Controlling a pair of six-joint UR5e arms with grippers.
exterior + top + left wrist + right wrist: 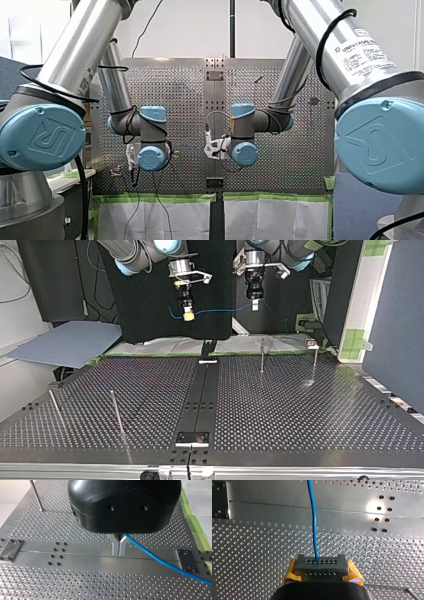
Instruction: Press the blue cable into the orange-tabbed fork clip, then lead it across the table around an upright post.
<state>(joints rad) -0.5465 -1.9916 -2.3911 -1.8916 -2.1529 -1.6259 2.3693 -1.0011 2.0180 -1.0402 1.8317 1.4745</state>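
Note:
The thin blue cable (220,310) hangs in a shallow sag between both grippers, high above the table's far edge. In the top view my left gripper (254,305) holds its right end and my right gripper (188,316), with yellow pads, its left end. In the left wrist view the metal fingers (119,553) are shut on the cable (162,561), which trails off to one side. The right wrist view shows my right gripper (320,565) shut on the cable (313,517), which runs straight ahead. I can make out no orange-tabbed clip.
Thin upright posts stand on the perforated table: two at the top view's far right (261,355) (315,362) and two at its near left (117,412) (56,407). A black fixture (207,347) sits at the far end of the centre rail (202,395).

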